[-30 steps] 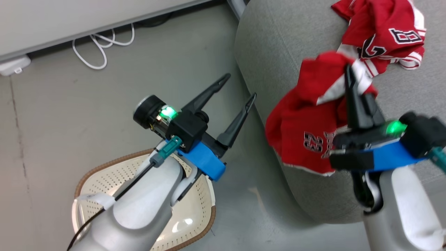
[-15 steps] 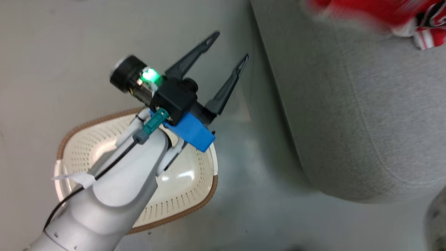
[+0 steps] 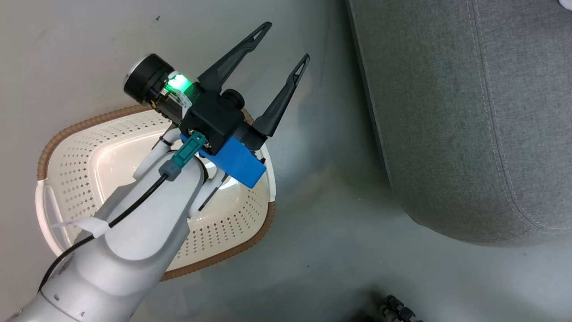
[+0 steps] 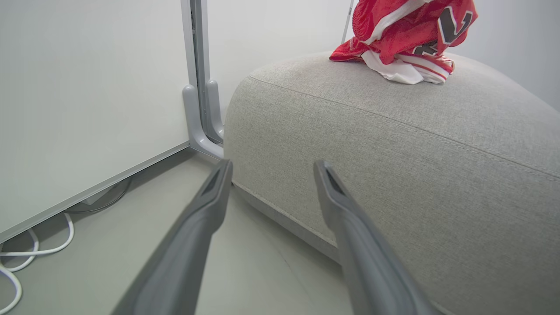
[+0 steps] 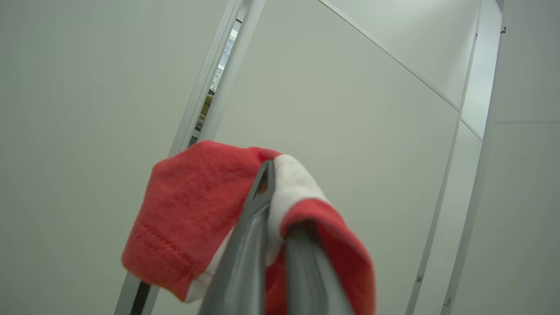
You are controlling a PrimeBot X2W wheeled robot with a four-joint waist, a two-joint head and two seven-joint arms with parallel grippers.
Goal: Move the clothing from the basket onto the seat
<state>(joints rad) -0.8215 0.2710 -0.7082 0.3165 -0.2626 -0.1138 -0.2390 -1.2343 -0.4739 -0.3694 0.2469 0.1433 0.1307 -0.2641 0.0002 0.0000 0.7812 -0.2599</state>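
Since I judged the clothing [image 5: 183,210] light, limp and best taken at a bunched fold, my right gripper [image 5: 279,205] was closed on one, my left gripper [image 3: 283,43] spread empty.

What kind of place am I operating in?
Probably an office or lab corner set up as a lounge: a grey upholstered seat, pale partition panels in metal framing, white cables on a smooth floor.

A grey fabric sofa [image 4: 393,153] stands on a smooth, faintly glossy grey-green floor [image 4: 262,271]. Just beside the sofa's corner a grey metal post [image 4: 199,65] rises along a white wall panel [image 4: 87,87]. Farther from the sofa, white cable [image 4: 26,253] loops at the panel's foot.
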